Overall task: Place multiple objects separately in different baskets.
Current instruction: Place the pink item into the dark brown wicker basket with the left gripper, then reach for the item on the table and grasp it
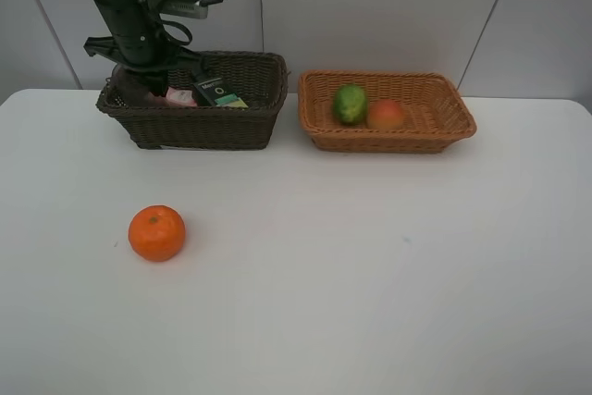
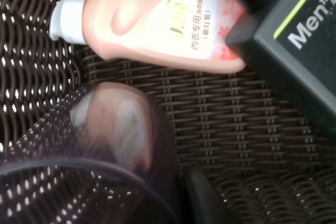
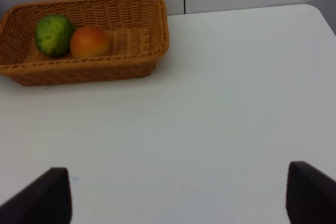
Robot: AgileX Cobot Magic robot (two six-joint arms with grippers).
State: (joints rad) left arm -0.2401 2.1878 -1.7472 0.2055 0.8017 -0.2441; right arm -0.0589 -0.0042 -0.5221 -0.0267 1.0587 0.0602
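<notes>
The surface (image 1: 370, 275) is white and flat. Behind it stands a pale wall (image 1: 370, 6) made of panels with thin lines between them.

The left gripper (image 1: 139, 85) is down inside the dark brown basket (image 1: 190, 127), at the basket's left end. You cannot see its tips well in any view, but it is clenched tight. Right under it is the purple cup (image 2: 105, 145), see-through and dark, and it fills the near part of the left wrist view. Whether the gripper is grasping the cup cannot be told. Just past the cup lies the pink squeeze bottle (image 2: 157, 24) on its side, with its white cap (image 2: 65, 18) toward the basket wall. The dark green pump bottle (image 2: 294, 51) lies next to the pink one and touches it. Both are on the woven floor of the basket, close beside the gripper.

The right gripper (image 3: 178, 195) hangs over the bare surface with its two dark fingers (image 3: 44, 195) spread wide, and nothing is in it. Far ahead of it sits the light tan basket (image 3: 136, 40). Inside are the green citrus fruit (image 3: 54, 35) and the peach (image 3: 89, 41), touching each other.

The orange (image 1: 156, 233) sits alone on the surface, well away from both grippers and out in front of the dark basket. Nothing stands around it.
</notes>
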